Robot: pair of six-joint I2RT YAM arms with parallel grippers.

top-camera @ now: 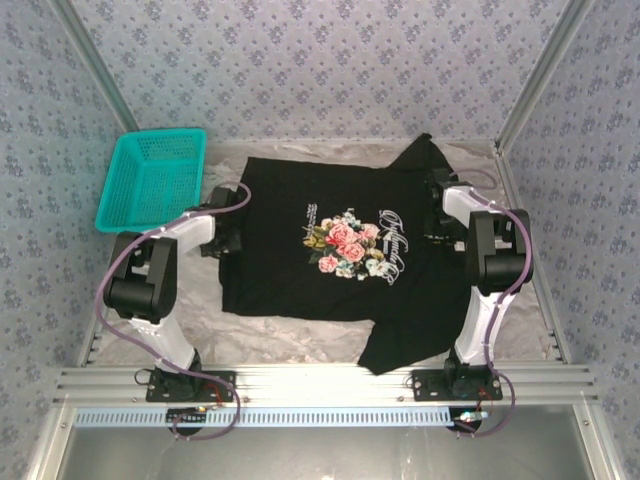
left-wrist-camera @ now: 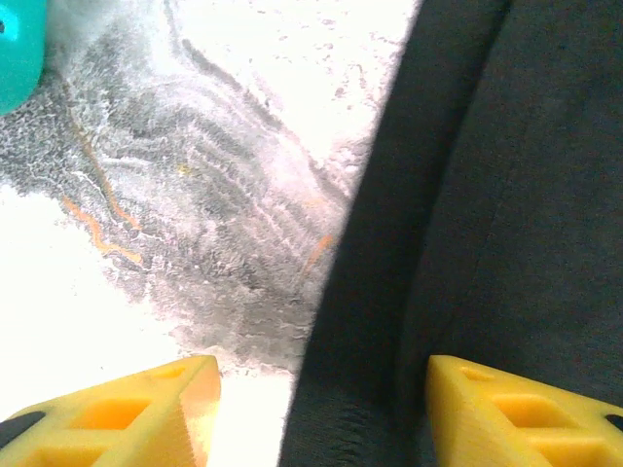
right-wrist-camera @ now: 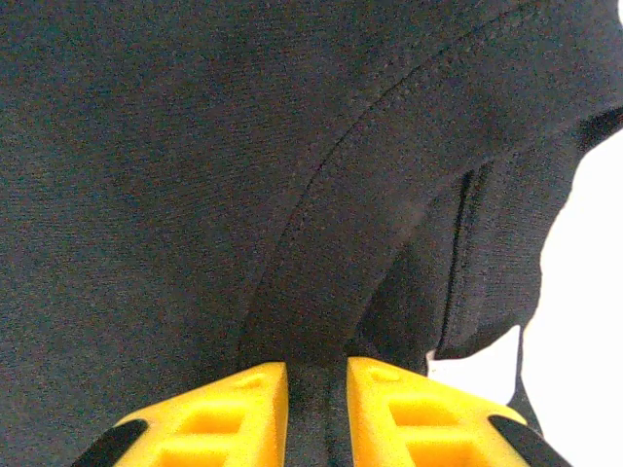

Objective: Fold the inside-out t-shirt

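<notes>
Well, t-shirt [right-wrist-camera: 195,146] fold in narrow right jaws, edge between wide left jaws.

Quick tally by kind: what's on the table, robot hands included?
t-shirt: 1
basket: 1
hands: 2 (left hand, right hand)
Total: 4
</notes>
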